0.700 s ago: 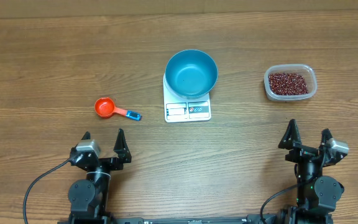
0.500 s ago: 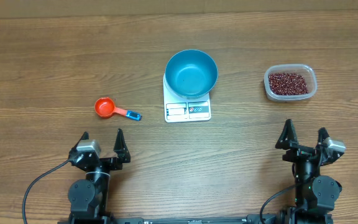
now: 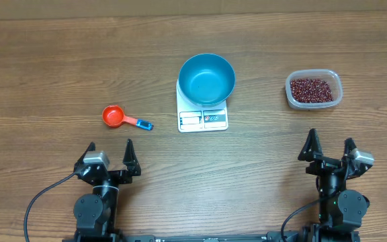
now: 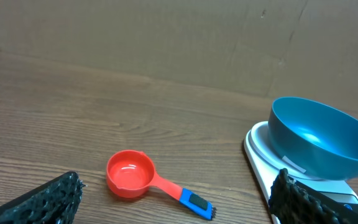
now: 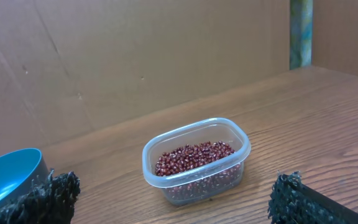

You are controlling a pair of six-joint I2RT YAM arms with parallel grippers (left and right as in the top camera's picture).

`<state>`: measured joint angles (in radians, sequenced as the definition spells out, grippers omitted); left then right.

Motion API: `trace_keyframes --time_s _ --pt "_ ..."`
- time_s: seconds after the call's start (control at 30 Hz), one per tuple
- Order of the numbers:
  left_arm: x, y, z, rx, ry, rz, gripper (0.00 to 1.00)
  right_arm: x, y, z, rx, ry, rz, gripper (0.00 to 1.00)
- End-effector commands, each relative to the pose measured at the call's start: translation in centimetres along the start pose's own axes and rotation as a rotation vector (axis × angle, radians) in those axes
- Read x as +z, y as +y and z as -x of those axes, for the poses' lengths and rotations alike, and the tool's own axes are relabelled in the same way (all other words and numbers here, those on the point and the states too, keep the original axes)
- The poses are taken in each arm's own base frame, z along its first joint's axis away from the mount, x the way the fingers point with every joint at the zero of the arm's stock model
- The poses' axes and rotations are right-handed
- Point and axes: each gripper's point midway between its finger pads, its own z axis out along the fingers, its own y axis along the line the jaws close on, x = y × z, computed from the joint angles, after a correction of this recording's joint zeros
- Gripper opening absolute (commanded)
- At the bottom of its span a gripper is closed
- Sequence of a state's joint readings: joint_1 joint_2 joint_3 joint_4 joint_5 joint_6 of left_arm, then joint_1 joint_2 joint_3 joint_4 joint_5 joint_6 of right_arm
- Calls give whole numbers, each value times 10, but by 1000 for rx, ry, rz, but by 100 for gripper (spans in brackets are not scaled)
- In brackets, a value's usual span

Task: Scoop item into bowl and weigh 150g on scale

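Beans (image 3: 310, 89) lie heaped in a clear tub (image 3: 291, 95) on the right of the table (image 3: 46, 60); both grippers stand wide open, holding nothing.
Only the overhead view shows the whole layout: the blue bowl (image 3: 207, 78) sits on the white scale (image 3: 203, 121) at centre, and an orange scoop (image 3: 113, 116) lies well to its left. The left gripper (image 3: 110, 144) and right gripper (image 3: 330, 138) are at the near edge, with bare wood ahead of them. The wrist views reveal a cardboard wall (image 4: 166, 37) behind the table. The right wrist view cuts the bowl off at its left edge. The scale's display is too small to read.
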<state>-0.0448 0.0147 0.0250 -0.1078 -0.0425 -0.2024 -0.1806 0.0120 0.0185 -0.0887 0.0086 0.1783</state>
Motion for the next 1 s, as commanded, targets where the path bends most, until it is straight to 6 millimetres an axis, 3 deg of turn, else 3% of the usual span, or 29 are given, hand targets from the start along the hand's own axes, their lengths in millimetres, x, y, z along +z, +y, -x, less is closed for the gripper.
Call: trace_keyframes --time_s 0.0,0.73,0.97 --pt "0 4 3 21 -21 20 100 0 -2 0 -9 -10 -10 100" --pt "0 3 3 16 -20 14 100 0 -2 0 -9 -10 -10 100" --pt "-4 -30 4 -15 0 -172 100 0 -2 -1 -9 -10 -10 100"
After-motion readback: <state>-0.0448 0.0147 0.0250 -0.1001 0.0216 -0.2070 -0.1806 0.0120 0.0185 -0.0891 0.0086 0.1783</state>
